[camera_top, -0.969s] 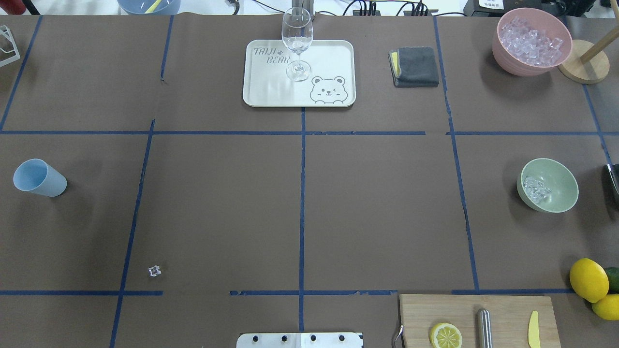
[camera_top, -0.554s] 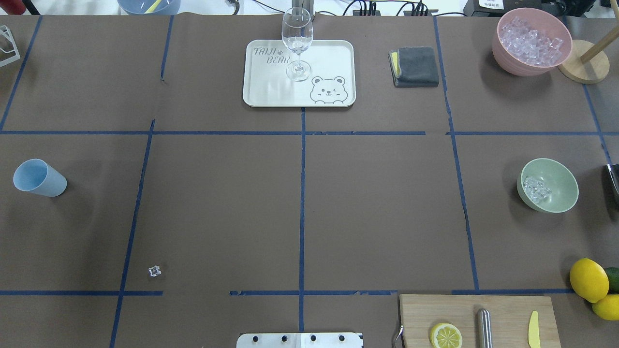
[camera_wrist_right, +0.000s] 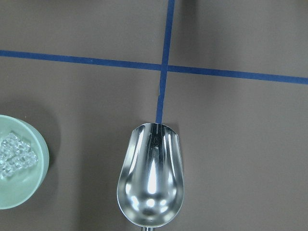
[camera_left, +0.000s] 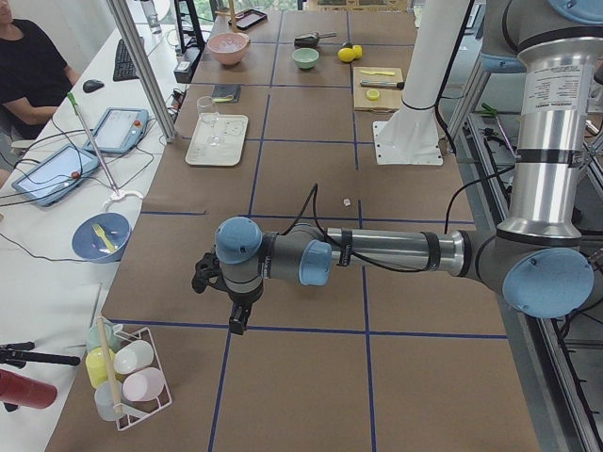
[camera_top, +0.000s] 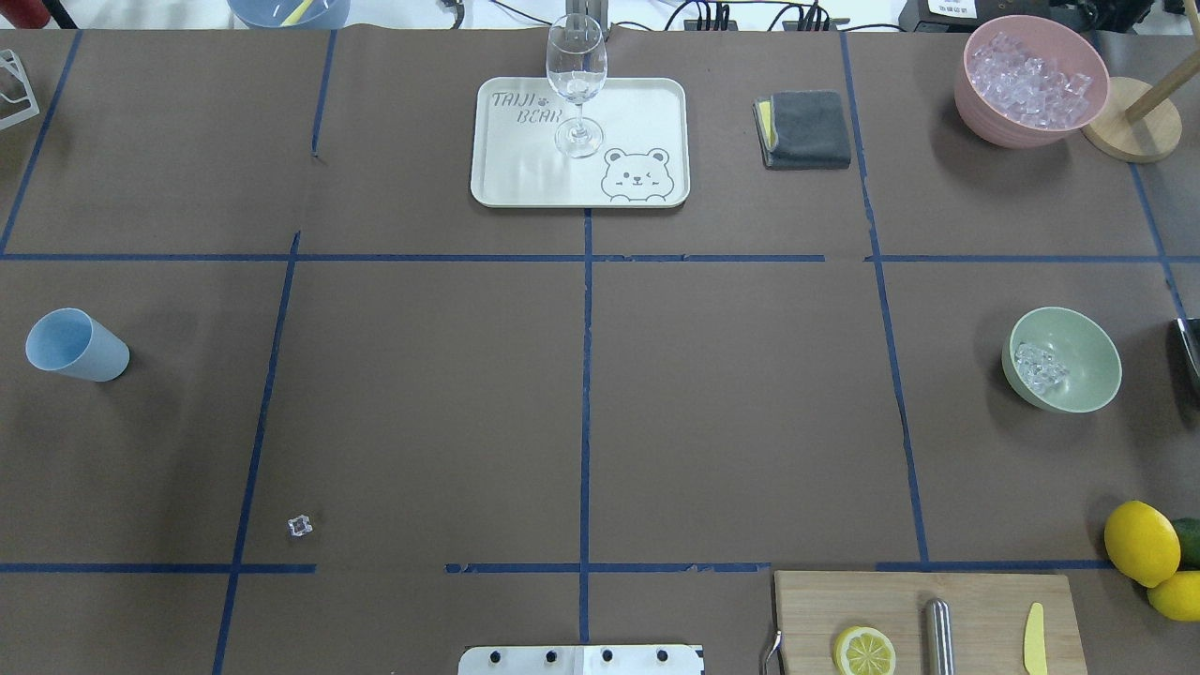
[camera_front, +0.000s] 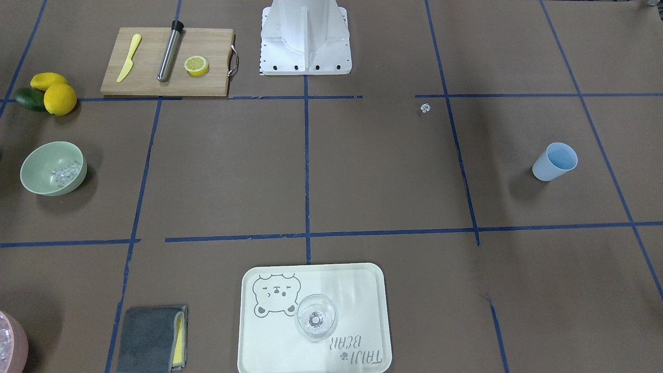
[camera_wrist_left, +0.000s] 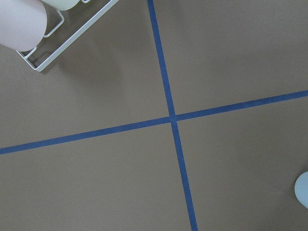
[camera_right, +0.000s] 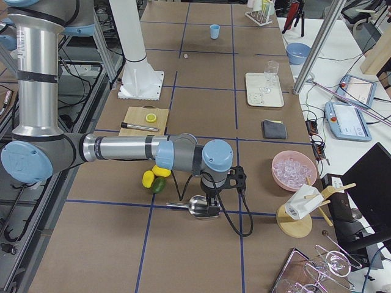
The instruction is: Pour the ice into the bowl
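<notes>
The pale mint-green bowl stands at the table's right side, also in the front view and at the right wrist view's left edge. A handful of clear ice cubes lies inside it. One loose cube lies on the table at the near left. An empty steel scoop sits right of the bowl, under my right gripper. My left gripper hangs over the table's left end. Both grippers show only in the side views, so I cannot tell their state.
A pink bowl full of ice stands far right, a light blue cup at the left. A tray bears a stemmed glass. A grey cloth, lemons and a cutting board are nearby.
</notes>
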